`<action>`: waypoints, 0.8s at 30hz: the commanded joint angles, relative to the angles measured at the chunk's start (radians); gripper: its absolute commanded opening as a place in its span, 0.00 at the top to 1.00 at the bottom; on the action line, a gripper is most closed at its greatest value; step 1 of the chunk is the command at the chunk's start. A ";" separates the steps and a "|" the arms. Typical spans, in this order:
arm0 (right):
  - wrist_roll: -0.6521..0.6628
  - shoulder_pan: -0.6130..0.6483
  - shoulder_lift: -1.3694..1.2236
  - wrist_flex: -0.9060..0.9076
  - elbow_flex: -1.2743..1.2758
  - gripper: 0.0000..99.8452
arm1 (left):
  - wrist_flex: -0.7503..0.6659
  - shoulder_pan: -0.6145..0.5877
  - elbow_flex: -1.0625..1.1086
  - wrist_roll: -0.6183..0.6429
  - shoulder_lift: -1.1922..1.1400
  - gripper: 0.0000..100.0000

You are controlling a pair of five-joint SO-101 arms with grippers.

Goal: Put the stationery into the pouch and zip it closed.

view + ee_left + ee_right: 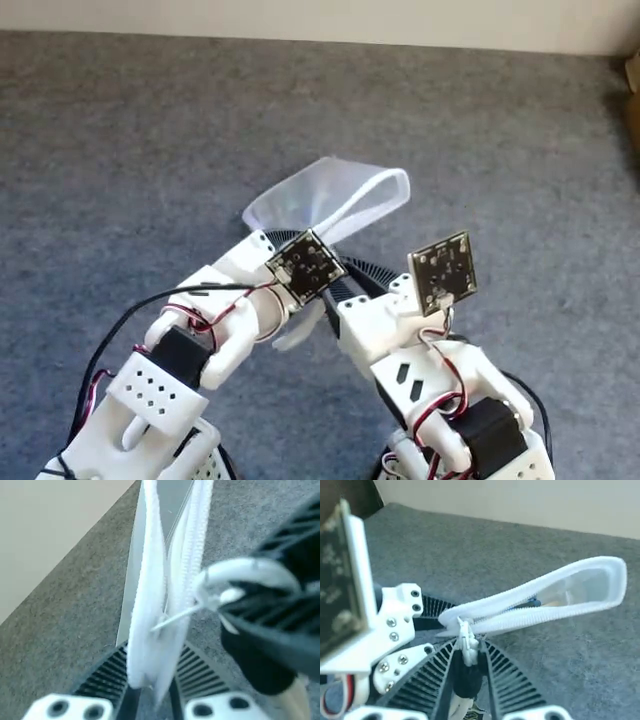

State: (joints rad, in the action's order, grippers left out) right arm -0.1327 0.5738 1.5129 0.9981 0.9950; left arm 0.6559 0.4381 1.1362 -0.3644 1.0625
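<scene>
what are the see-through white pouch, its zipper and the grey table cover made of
The translucent white pouch looks like soft frosted plastic film or fine mesh; its contents show faintly through it. The white zipper seems to be woven fabric tape, with teeth that are probably plastic. The grey table covering looks like carpet-like felt, matte and flecked.

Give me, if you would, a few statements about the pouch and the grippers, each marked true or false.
1. The left gripper is shut on the pouch. True.
2. The zip is fully closed. False: it gapes open along most of its length.
3. The right gripper is shut on the zip pull. True.
4. The pouch is black. False: it is translucent white.
</scene>
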 commanded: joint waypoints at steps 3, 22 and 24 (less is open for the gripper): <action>0.015 -0.030 -0.010 -0.051 -0.035 0.99 | -0.025 -0.059 -0.008 0.087 -0.001 0.99; 0.014 -0.030 -0.007 -0.053 -0.035 0.99 | 0.071 -0.067 0.143 0.133 0.401 1.00; 0.014 -0.050 -0.007 -0.053 -0.035 0.99 | 0.086 -0.065 0.145 0.137 0.423 1.00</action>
State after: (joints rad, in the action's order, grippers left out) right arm -0.1327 0.5616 1.5221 0.9797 0.9950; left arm 0.7158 0.3920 1.3004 -0.2524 1.4093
